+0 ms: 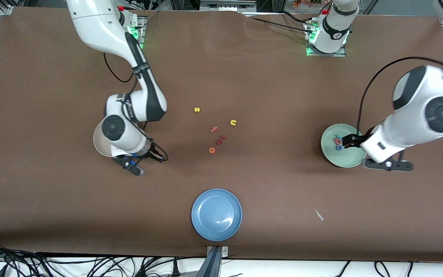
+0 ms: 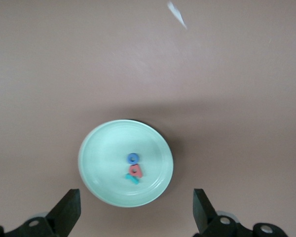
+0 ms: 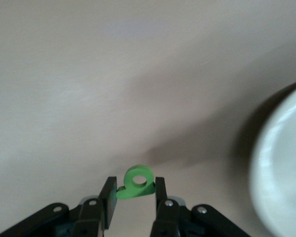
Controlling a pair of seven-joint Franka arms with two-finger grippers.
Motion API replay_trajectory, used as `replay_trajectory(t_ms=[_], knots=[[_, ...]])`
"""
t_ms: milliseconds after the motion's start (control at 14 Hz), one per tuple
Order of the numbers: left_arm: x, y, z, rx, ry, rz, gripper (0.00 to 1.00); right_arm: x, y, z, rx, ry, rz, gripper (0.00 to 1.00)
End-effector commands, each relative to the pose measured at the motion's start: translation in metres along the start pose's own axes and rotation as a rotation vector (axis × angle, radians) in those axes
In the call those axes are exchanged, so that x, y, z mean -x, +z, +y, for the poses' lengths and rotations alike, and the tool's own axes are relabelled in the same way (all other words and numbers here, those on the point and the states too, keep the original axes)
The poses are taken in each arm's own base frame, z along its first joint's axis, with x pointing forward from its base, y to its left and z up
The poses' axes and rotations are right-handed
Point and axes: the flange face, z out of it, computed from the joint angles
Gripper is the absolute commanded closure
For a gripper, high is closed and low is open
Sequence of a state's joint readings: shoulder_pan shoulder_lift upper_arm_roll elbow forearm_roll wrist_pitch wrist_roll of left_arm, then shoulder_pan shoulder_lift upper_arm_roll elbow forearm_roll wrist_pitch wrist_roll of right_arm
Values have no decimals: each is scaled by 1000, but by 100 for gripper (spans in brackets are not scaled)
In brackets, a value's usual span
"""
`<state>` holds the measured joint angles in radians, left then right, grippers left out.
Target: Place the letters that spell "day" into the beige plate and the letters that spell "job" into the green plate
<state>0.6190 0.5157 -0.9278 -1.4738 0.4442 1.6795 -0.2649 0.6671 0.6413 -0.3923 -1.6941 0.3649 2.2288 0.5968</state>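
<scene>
The green plate (image 1: 346,157) (image 2: 108,158) lies toward the left arm's end of the table. In it are a blue ring (image 1: 339,147) (image 2: 132,158), a salmon-pink looped letter (image 1: 337,141) (image 2: 134,171) and a teal hooked stroke (image 2: 133,180). My left gripper (image 1: 347,141) (image 2: 135,210) hangs open over this plate, holding nothing. My right gripper (image 1: 134,167) (image 3: 134,190) is shut on a green looped letter (image 3: 137,182) over bare table, just beside the beige plate (image 1: 97,144) (image 3: 281,163). The right arm hides most of that plate.
Mid-table lie a yellow "s" (image 1: 197,109), a yellow "n" (image 1: 233,122), a pink "f" (image 1: 214,129), dark red pieces (image 1: 221,139) and an orange "e" (image 1: 212,150). A blue plate (image 1: 216,214) sits near the front edge, with a white scrap (image 1: 318,214) beside it.
</scene>
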Motion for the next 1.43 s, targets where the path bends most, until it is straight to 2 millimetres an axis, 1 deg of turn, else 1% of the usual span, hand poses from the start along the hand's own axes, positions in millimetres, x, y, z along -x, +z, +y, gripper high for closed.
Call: replay_trajectory(t_ms=[0, 72, 143, 215, 287, 358, 430, 501, 573, 645, 716, 788, 860, 931, 1003, 1075, 1146, 1218, 1290, 1361], knots=[[0, -60, -23, -4, 51, 27, 0, -3, -14, 72, 22, -106, -68, 83], [0, -70, -29, 0, 77, 39, 0, -5, -7, 101, 31, -142, -81, 83], [0, -76, -31, 0, 93, 48, 0, -14, -2, 130, 45, -185, -84, 83], [0, -78, -26, 5, 109, 54, 0, -18, 6, 152, 59, -212, -96, 83], [1, -88, -16, 12, 126, 75, 0, -17, 15, 164, 68, -222, -110, 83], [1, -95, -14, 16, 122, 89, 0, -17, 22, 174, 79, -215, -114, 83], [2, -97, -12, 10, 122, 93, 0, -19, 27, 181, 87, -216, -116, 83], [3, -102, -11, 10, 121, 100, 0, -21, 30, 187, 92, -218, -121, 72], [6, -108, -11, 2, 119, 107, 0, -23, 30, 189, 91, -214, -123, 29], [7, -109, -13, 2, 115, 109, 0, -26, 25, 188, 85, -202, -118, 0], [8, -110, -15, 1, 112, 108, 0, -26, 16, 184, 74, -205, -118, 0], [13, -120, -17, -4, 104, 117, 0, -28, 1, 178, 55, -216, -121, 0], [17, -123, -24, 14, 87, 108, 0, -30, -16, 169, 36, -225, -129, 0], [22, -122, -38, 41, 69, 82, 0, -33, -35, 160, 22, -239, -138, 0], [29, -123, -52, 92, 47, 56, 0, -37, -62, 155, 6, -247, -159, 0], [30, -123, -55, 140, 39, 43, 0, -41, -90, 145, -3, -270, -184, 0], [30, -121, -55, 145, 38, 40, 0, -45, -119, 137, -7, -287, -200, 0], [28, -115, -65, 146, 19, 29, 0, -45, -143, 126, -2, -307, -218, 0], [26, -112, -64, 133, 13, 20, 0, -45, -164, 123, 16, -334, -229, 0], [27, -115, -55, 105, 9, 21, 0, -44, -186, 118, 35, -363, -230, 0]])
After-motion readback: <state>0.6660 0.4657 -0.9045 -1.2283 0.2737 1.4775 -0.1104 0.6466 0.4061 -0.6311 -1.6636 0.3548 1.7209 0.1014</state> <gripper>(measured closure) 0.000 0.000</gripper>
